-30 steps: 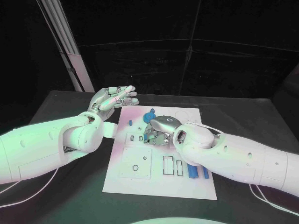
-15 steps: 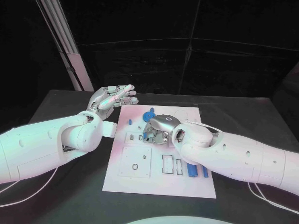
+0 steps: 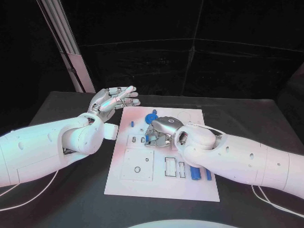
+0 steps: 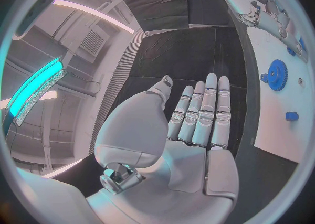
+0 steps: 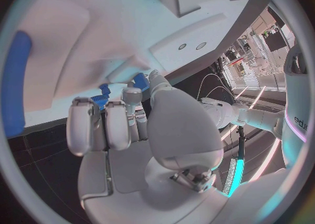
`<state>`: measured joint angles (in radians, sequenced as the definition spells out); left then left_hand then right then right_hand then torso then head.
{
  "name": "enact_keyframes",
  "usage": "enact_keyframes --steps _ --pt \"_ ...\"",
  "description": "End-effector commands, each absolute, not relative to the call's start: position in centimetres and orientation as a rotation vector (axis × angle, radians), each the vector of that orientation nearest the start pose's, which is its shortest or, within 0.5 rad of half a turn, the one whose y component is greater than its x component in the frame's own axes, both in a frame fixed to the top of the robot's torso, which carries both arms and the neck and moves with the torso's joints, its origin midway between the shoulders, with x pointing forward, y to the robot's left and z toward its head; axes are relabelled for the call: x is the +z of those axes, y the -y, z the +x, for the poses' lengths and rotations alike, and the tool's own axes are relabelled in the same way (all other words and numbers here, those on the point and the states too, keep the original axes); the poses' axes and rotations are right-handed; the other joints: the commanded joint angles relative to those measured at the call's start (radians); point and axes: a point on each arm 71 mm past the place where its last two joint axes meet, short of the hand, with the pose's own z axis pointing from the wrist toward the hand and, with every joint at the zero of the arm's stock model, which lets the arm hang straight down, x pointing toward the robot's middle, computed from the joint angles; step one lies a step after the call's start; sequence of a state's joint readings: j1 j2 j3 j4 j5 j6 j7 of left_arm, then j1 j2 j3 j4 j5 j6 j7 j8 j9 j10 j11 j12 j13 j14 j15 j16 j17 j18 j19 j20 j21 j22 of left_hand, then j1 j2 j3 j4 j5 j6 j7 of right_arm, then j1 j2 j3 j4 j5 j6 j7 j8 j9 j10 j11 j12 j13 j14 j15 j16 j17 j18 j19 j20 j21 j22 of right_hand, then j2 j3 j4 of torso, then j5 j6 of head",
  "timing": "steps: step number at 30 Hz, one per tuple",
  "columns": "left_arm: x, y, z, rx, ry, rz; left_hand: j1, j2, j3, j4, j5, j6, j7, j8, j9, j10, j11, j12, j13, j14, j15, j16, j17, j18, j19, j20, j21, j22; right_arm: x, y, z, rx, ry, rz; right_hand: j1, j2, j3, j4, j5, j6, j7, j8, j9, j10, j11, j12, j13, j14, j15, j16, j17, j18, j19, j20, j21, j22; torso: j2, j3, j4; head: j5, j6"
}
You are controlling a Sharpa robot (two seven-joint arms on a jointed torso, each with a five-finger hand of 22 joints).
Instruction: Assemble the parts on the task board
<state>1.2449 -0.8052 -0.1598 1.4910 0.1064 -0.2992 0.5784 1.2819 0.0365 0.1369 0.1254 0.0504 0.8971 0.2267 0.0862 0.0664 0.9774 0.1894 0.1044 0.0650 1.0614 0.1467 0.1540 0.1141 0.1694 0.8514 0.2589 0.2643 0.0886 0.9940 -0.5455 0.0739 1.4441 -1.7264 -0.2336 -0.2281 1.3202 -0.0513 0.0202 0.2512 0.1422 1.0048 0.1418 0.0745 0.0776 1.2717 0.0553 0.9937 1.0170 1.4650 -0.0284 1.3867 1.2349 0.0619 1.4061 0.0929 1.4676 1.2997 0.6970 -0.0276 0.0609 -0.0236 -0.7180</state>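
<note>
The white task board (image 3: 162, 183) lies in the middle of the black table. My right hand (image 3: 162, 130) is curled down over the board's middle, and its fingertips pinch a small blue part (image 3: 147, 138), which the right wrist view shows beside the thumb tip (image 5: 139, 81). A blue gear (image 3: 152, 117) stands on the board just beyond that hand, with a small blue piece (image 3: 132, 124) to its left. My left hand (image 3: 115, 99) hovers with flat, straight fingers beside the board's far left corner and holds nothing (image 4: 197, 119). The gear (image 4: 275, 71) lies to the right of its fingertips.
Two blue bars (image 3: 201, 174) lie side by side on the board's near right part, next to rectangular slots (image 3: 171, 167). A square plate (image 3: 137, 165) with holes sits at the board's near left. A pale post (image 3: 73, 57) rises behind the table's far left corner.
My right hand's fingertips and the small blue part have edged slightly to the left on the board. My left hand has stayed almost still.
</note>
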Motion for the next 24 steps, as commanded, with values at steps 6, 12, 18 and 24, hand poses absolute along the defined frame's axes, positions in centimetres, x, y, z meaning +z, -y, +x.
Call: enact_keyframes --steps 6,12,18,24 --pt "-19.1 -20.4 48.9 -1.629 -1.321 -1.105 -0.005 0.006 -0.002 -0.006 0.004 0.001 0.023 -0.004 -0.001 0.002 0.005 -0.004 -0.001 0.007 -0.001 -0.004 -0.002 0.015 0.005 -0.002 -0.004 -0.001 -23.6 7.2 45.7 0.720 -1.649 -0.256 -0.076 0.009 -0.088 0.040 -0.014 -0.042 0.009 -0.012 0.000 -0.024 0.009 -0.028 -0.021 0.042 0.016 -0.007 -0.003 -0.002 -0.008 0.004 -0.007 -0.004 0.000 0.0006 -0.0009 0.000 0.001" --pt "-19.1 -20.5 49.0 -1.628 -1.321 -1.105 -0.006 0.006 -0.002 -0.007 0.004 0.000 0.023 -0.005 -0.001 0.000 0.005 -0.005 -0.001 0.007 -0.001 -0.005 -0.002 0.015 0.005 -0.002 -0.005 -0.002 -23.0 7.9 45.0 0.803 -1.571 -0.161 -0.089 0.007 -0.125 0.040 -0.020 -0.077 0.019 -0.012 -0.003 -0.041 0.017 -0.047 -0.038 0.039 0.022 -0.014 -0.012 -0.001 -0.010 0.010 -0.009 -0.009 0.000 0.0024 -0.0030 0.003 0.005" --pt "-19.3 -20.6 49.2 -1.639 -1.373 -1.072 -0.019 0.007 -0.007 -0.005 0.004 0.036 0.001 0.005 0.002 0.056 -0.015 0.013 0.004 0.042 -0.016 0.008 0.010 0.016 0.024 -0.012 0.001 -0.004 -22.3 9.2 44.3 0.928 -1.581 -0.065 -0.111 -0.008 -0.156 0.043 -0.084 -0.097 0.025 -0.009 -0.002 -0.037 0.023 -0.034 -0.028 0.041 0.028 -0.011 -0.006 -0.002 -0.008 0.015 -0.008 -0.006 -0.001 0.0039 -0.0044 0.008 0.008" --pt "-19.7 -21.0 49.6 -1.605 -1.483 -0.966 -0.019 0.006 -0.008 -0.015 0.005 0.053 -0.013 -0.003 0.001 0.095 -0.036 0.010 0.004 0.178 -0.056 0.083 0.067 0.016 0.134 -0.052 0.058 0.014 -20.4 11.8 44.3 1.109 -1.656 0.134 -0.051 0.031 -0.151 0.023 -0.039 -0.066 0.015 0.014 0.010 -0.040 0.015 -0.019 -0.019 0.036 0.023 -0.025 -0.027 0.003 -0.020 0.013 -0.016 -0.023 -0.003 0.0025 -0.0125 -0.001 0.013"
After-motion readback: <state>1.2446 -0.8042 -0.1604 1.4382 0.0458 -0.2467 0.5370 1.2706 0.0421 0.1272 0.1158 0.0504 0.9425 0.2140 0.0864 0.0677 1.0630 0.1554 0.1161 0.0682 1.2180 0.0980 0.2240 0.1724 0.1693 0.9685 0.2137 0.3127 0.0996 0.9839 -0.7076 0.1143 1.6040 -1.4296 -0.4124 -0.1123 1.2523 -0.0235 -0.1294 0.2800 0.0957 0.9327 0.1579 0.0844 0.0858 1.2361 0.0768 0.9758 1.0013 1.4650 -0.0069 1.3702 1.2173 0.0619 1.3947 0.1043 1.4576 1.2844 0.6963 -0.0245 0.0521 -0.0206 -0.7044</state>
